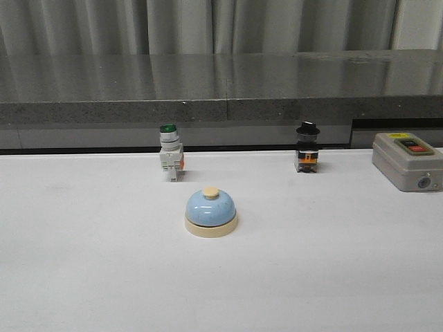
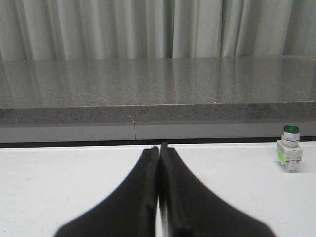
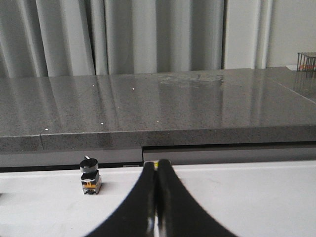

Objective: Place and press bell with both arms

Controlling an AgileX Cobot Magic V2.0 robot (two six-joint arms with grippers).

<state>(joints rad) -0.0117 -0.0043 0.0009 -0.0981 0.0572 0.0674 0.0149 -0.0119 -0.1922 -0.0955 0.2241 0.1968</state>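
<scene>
The light-blue dome bell (image 1: 211, 212) with a cream base and cream button stands upright on the white table (image 1: 83, 263), near the middle. No arm or gripper shows in the front view. In the left wrist view my left gripper (image 2: 159, 146) is shut with nothing between its black fingers, well above the table. In the right wrist view my right gripper (image 3: 158, 163) is also shut and empty. The bell does not show in either wrist view.
A green-capped white push-button switch (image 1: 170, 160) stands behind the bell to the left; it also shows in the left wrist view (image 2: 290, 155). A black-knobbed switch (image 1: 306, 149) stands at back right, also in the right wrist view (image 3: 90, 176). A grey button box (image 1: 408, 160) sits far right. A grey stone ledge (image 1: 221, 90) runs behind the table.
</scene>
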